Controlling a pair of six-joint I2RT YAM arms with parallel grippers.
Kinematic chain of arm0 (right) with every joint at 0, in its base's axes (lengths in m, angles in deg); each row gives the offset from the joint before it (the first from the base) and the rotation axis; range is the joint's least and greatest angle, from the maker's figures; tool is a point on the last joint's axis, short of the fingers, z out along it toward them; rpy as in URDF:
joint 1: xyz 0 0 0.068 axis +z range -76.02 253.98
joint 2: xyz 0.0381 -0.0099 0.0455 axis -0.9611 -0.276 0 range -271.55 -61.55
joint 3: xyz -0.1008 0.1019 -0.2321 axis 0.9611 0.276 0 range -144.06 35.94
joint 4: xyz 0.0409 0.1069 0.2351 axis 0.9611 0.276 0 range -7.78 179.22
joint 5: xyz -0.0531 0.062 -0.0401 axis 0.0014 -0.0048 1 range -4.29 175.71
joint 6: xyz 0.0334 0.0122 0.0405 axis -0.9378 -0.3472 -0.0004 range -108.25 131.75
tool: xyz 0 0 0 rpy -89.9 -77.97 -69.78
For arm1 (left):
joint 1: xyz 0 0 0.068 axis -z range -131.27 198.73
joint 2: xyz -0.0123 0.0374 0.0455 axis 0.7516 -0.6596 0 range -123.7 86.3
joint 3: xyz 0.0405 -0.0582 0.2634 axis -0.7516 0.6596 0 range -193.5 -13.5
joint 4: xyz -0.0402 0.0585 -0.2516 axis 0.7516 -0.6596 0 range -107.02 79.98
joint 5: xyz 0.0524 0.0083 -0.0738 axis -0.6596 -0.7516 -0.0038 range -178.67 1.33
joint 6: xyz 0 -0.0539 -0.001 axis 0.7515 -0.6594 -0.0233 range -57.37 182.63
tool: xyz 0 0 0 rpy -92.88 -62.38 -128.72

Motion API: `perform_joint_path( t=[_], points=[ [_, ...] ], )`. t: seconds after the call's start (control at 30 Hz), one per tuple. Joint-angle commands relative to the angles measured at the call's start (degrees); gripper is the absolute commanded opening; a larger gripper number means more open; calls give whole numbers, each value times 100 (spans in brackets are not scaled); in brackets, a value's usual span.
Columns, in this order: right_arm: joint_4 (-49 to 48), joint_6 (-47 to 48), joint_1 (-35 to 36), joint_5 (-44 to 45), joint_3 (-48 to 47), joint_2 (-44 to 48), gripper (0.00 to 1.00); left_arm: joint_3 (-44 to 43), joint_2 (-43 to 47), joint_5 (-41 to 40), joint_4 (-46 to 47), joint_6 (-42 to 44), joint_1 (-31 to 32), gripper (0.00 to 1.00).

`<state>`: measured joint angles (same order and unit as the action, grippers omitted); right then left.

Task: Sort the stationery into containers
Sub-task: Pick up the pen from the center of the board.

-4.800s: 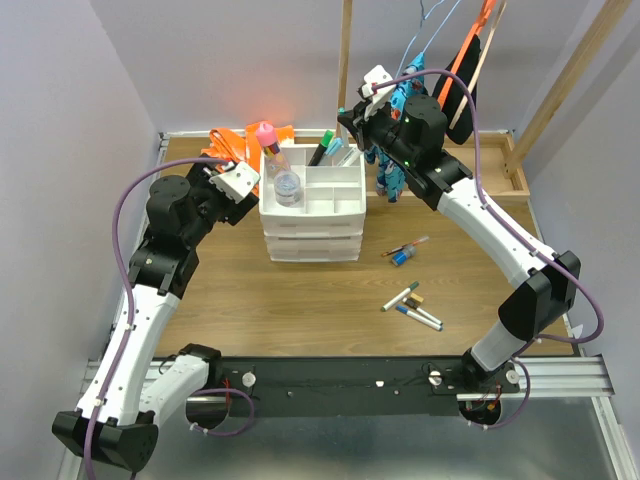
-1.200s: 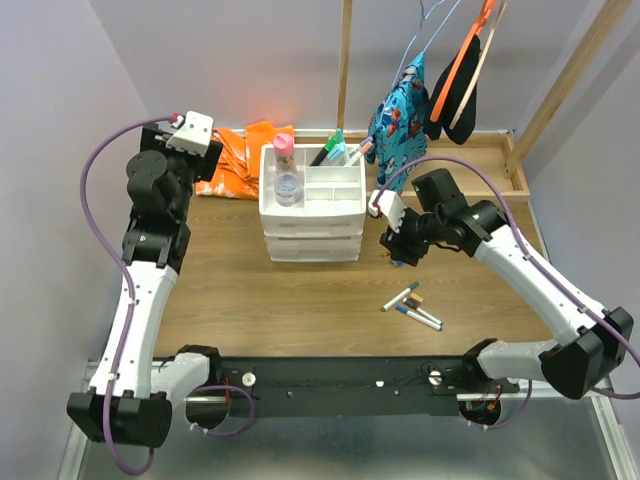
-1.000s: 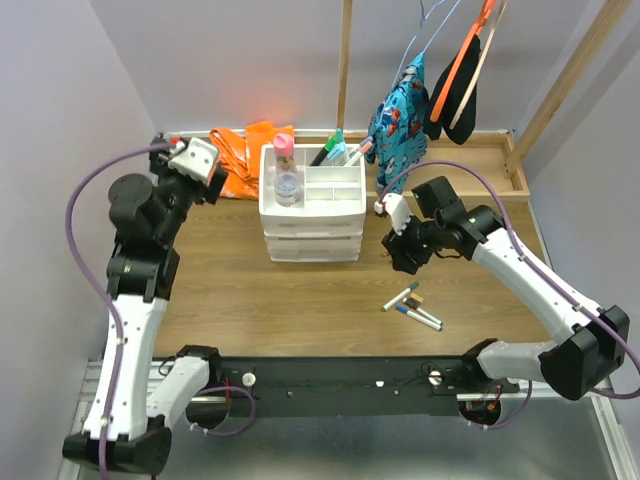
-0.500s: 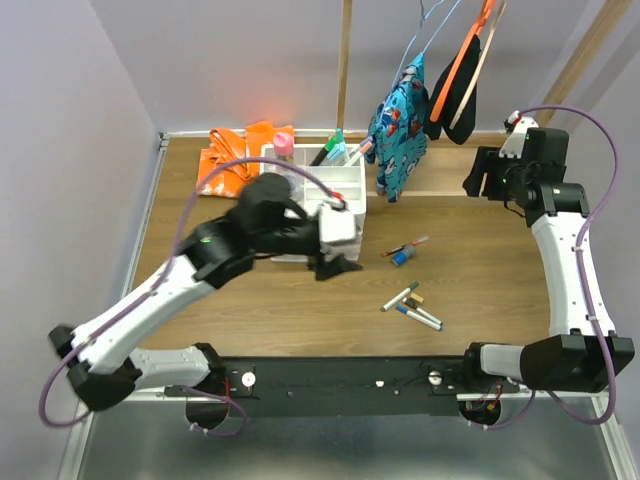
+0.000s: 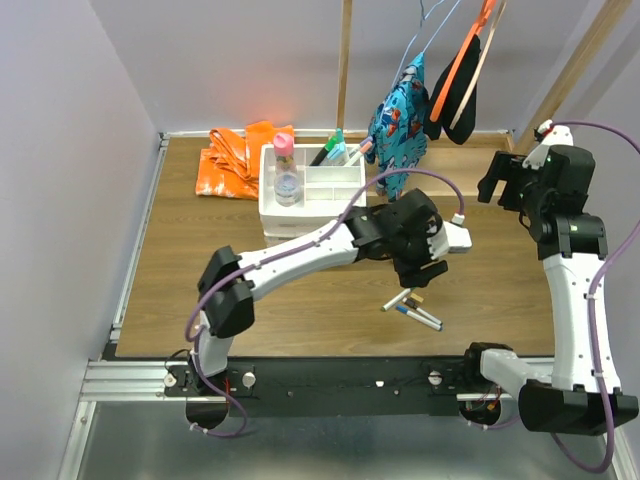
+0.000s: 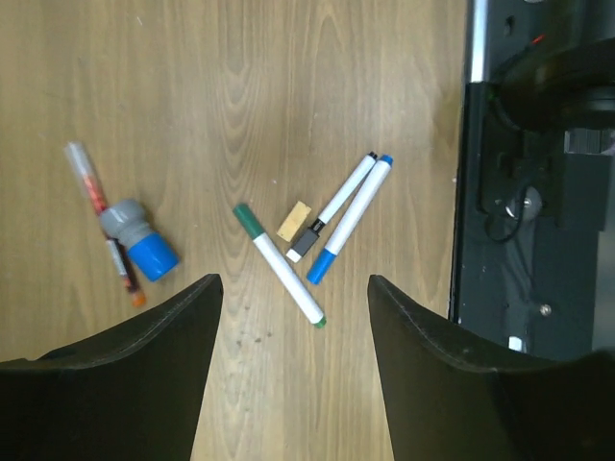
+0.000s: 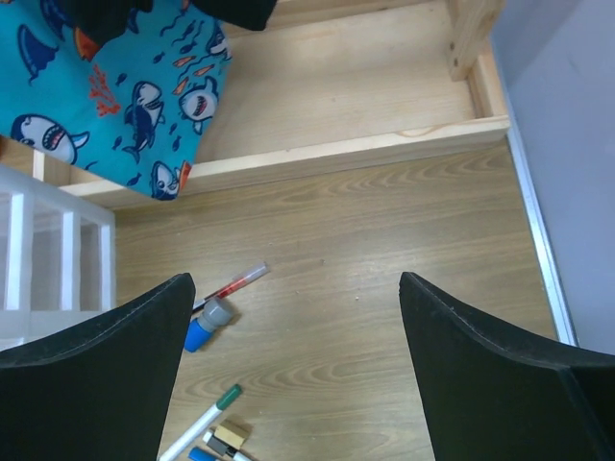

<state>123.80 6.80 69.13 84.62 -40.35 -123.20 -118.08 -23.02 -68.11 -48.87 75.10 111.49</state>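
Observation:
Loose stationery lies on the wooden table: a green-capped marker [image 6: 279, 264], a tan block [image 6: 294, 220], a black-capped marker [image 6: 332, 206], a blue-capped marker [image 6: 351, 219], a stubby blue highlighter [image 6: 141, 245] and a thin red pen [image 6: 91, 187]. My left gripper [image 6: 293, 288] hovers open above them, holding nothing; the top view shows this left gripper [image 5: 425, 272] just above the markers [image 5: 412, 305]. The white drawer unit [image 5: 312, 205] holds a clear bottle with a pink cap in its top tray. My right gripper [image 7: 296, 283] stands open and empty, raised at the far right.
An orange cloth [image 5: 235, 160] lies to the left of the drawer unit. A shark-print cloth [image 5: 398, 110] and dark items hang from a wooden frame, whose tray [image 7: 317, 154] runs along the back right. The black arm-mount rail [image 6: 538, 221] borders the near edge.
My left arm has swung right from the drawer unit's front to above the loose markers. My right gripper, high at the back right, has opened wider.

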Motion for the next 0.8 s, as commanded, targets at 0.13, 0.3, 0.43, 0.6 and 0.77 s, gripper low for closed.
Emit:
perform_joint_path(
  t=[0.13,0.3,0.43,0.6,0.77],
  points=[
    [-45,-392,-157,618,132,83,94,-511,-1222,-737,-61,-1070,87,60],
    [-168,-419,-175,539,229,56,94,-555,-1566,-931,27,-1377,175,56],
    [-221,-445,-201,478,369,82,94,-634,-1882,-983,53,-1379,184,53],
    [-238,-454,-236,442,501,118,94,-783,-2146,-1045,106,-1457,158,47],
    [-238,-454,-263,416,554,144,94,-889,-2383,-983,220,-1704,61,42]
  ],
)
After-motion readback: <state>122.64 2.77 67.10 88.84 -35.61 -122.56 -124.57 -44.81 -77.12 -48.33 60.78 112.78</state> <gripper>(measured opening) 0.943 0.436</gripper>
